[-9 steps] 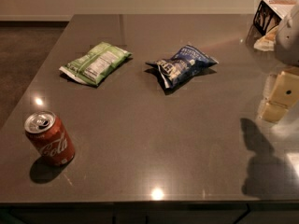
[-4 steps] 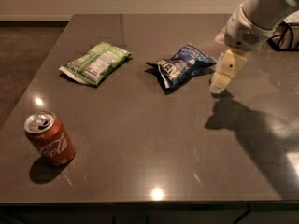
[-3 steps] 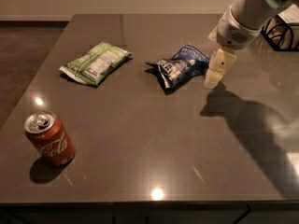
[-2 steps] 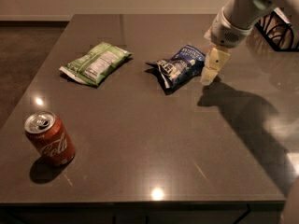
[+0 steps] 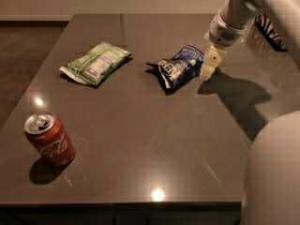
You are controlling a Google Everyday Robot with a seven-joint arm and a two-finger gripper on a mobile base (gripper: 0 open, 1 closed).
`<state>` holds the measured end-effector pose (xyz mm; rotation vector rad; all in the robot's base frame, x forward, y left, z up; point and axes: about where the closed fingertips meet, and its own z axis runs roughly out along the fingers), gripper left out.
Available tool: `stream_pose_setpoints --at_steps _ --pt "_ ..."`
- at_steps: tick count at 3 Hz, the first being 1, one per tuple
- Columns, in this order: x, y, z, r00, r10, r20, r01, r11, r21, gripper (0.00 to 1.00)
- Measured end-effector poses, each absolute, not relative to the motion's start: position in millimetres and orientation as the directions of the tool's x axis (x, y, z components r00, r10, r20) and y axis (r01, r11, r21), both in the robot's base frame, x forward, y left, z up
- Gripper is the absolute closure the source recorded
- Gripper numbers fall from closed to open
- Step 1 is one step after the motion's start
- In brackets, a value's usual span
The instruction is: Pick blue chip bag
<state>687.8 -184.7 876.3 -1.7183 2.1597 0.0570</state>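
Nearer now, the gripper (image 5: 206, 73) hangs beside the blue chip bag (image 5: 180, 67); open, not clenched.

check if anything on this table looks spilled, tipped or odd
Nothing stands out. The soda can stands upright near the front left corner, with no spill around it. The green bag and blue bag lie flat, crumpled. The claw hangs just right of the blue bag.
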Motion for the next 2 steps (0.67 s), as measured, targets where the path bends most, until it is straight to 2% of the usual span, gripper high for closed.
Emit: stream_pose_setpoints --at_steps 2 --pt "701.2 -180.3 861.0 -0.210 -0.908 -0.362 -0.950 0.277 -0.145 0.00"
